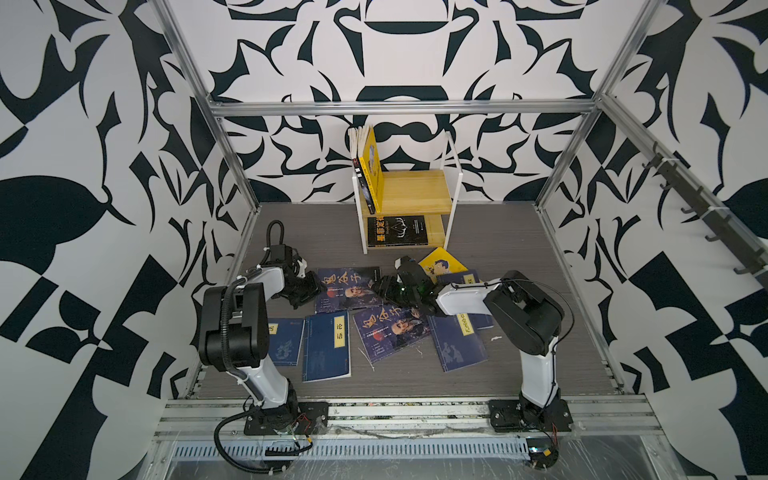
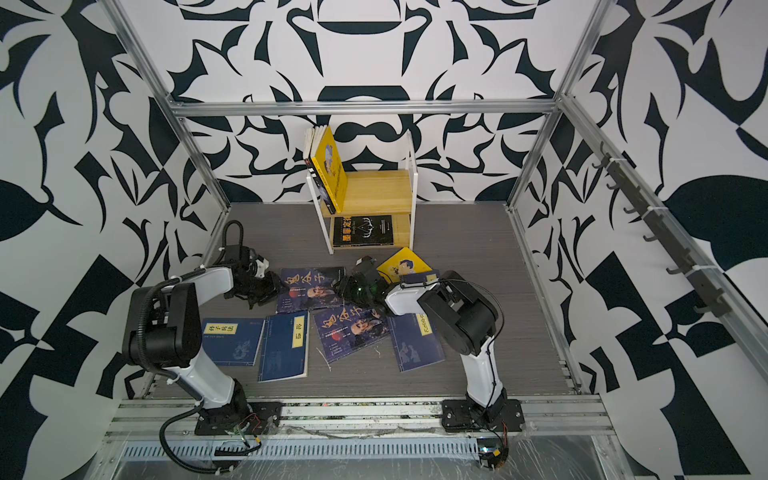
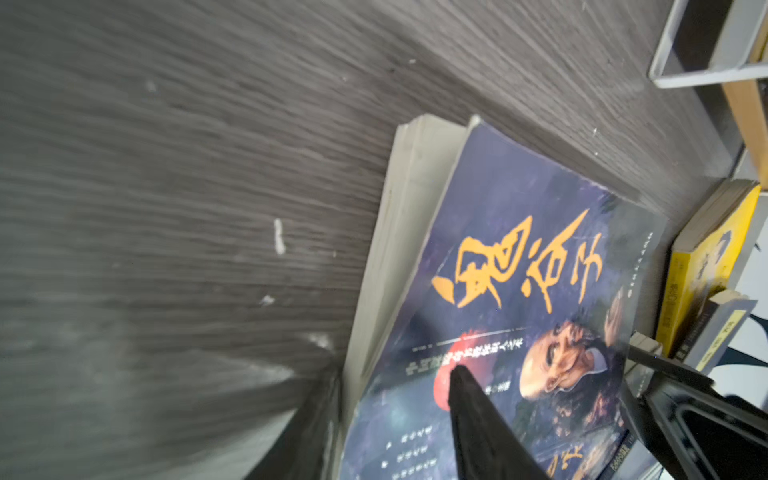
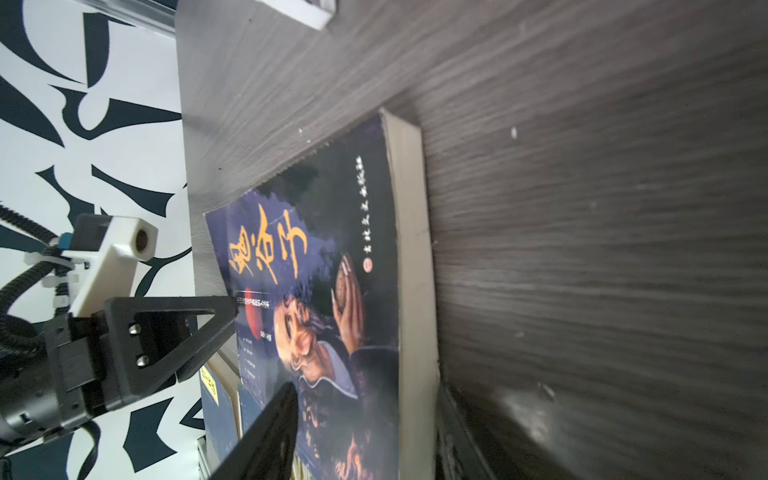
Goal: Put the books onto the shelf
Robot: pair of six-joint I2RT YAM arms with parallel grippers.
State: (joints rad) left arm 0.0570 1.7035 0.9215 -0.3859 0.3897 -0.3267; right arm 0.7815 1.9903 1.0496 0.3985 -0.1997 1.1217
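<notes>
Navy paperback (image 1: 347, 289) with orange calligraphy and a portrait lies flat on the dark wood-grain table (image 1: 528, 332), bracketed by both arms. The left end effector (image 1: 316, 291) is at its left side edge and the right end effector (image 1: 381, 289) at its right side edge, so neither arm is the nearer.

Seen from the left wrist, one finger (image 3: 478, 419) rests over the cover while its partner sits low beside the fanned page edge. From the right wrist, a finger (image 4: 270, 432) likewise crosses the cover, with the other down along the opposite page edge. Each pair of jaws stands part open astride the book's thickness, but whether either has actually pinched it cannot be told.

The paperback's long axis appears to run left to right, its far long edge facing the shelf (image 1: 419, 191). The shelf stands beyond it by the back wall, slightly to the right. That is the line the next move likely turns on: up off the table and away from the arm bases.

The upper tier holds upright books (image 1: 370, 166) leaning at its left end, with bare board to their right. A black book (image 1: 397, 230) lies in the lower tier. A yellow book (image 1: 440, 262) lies just behind the right end effector, and other navy books (image 1: 326, 347) are spread nearer the front.
</notes>
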